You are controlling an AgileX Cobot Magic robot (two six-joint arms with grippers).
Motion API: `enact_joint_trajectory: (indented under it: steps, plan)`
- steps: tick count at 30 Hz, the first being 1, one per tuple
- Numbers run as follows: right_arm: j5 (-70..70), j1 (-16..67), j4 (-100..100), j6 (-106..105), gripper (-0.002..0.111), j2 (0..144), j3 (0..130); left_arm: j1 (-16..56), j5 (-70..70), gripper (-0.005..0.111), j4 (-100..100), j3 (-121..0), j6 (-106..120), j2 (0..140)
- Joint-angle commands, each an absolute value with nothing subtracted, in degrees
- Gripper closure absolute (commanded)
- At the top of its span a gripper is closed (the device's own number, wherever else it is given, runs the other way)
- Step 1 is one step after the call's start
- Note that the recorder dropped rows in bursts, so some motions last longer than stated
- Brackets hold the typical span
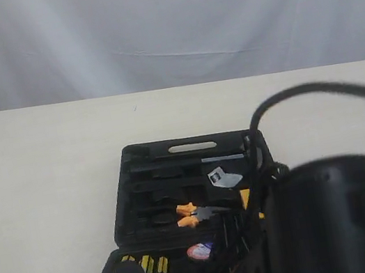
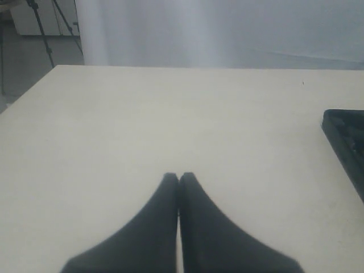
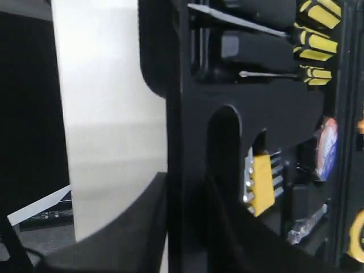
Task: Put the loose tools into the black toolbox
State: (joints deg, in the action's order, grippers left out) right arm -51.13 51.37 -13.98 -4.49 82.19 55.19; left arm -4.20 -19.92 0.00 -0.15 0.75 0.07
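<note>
Tapered left end effector (image 2: 179, 177), tips together; right end effector (image 3: 194, 142) astride moulded toolbox rim (image 3: 173, 85), grip unclear

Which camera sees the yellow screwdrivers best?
The right wrist view: the screwdrivers show both handles and metal shafts. The exterior view catches only small yellow handle bits near its lower edge. The left wrist view shows none, just a toolbox corner.
</note>
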Motion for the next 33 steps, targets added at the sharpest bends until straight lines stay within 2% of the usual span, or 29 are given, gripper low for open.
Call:
enact_joint_trajectory:
  steps: [1,5,8,17,25,33]
  plan:
    - [-59.6,51.5,-14.4,-5.7,0.109,80.6,62.8,-3.9,-19.6,0.107,0.0,0.0,0.4,0.0]
    - [-62.8,50.9,-23.0,-5.4,0.109,81.4,67.7,-3.9,-19.6,0.107,0.0,0.0,0.4,0.0]
    - [-63.3,47.3,-23.5,-7.7,0.109,82.3,70.8,-3.9,-19.6,0.107,0.0,0.0,0.4,0.0]
    - [-51.6,26.6,-19.5,-22.4,0.109,89.6,74.7,-3.9,-19.6,0.107,0.0,0.0,0.4,0.0]
    - [-34.2,12.2,-10.0,-34.4,0.109,106.1,74.7,-3.9,-19.6,0.107,0.0,0.0,0.4,0.0]
    - [-31.9,8.1,-5.2,-37.7,0.109,123.7,79.0,-3.9,-19.6,0.107,0.0,0.0,0.4,0.0]
